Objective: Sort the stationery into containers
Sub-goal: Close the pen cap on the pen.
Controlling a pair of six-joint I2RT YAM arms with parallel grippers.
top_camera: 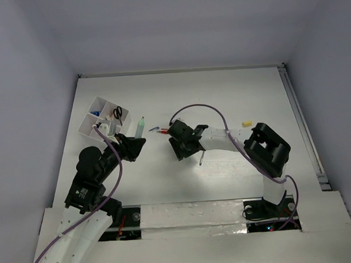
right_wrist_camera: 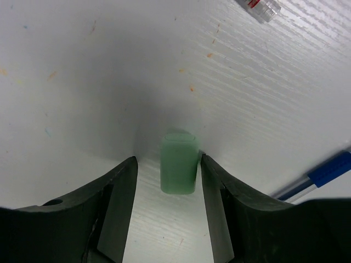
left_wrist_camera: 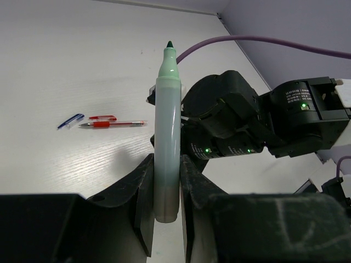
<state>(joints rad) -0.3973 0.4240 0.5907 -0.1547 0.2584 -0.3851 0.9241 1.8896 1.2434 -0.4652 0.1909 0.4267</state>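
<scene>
My left gripper [left_wrist_camera: 167,189] is shut on the lower end of a pale green marker [left_wrist_camera: 166,126], which stands upright with its dark tip on top. From above, the marker [top_camera: 140,127] sits just right of the white organiser box [top_camera: 86,128]. My right gripper [right_wrist_camera: 168,162] is open and points down at the table, straddling the green marker's cap. The cap lies close against the right finger, with a gap on its left. A red pen [left_wrist_camera: 112,124] and a blue pen [right_wrist_camera: 328,170] lie beside it. A yellow eraser [top_camera: 246,123] lies far right.
Black-handled scissors [top_camera: 118,114] and other small items stand in the organiser's compartments. The right arm's black wrist [left_wrist_camera: 230,120] sits close behind the held marker. Walls enclose the table at the back and both sides.
</scene>
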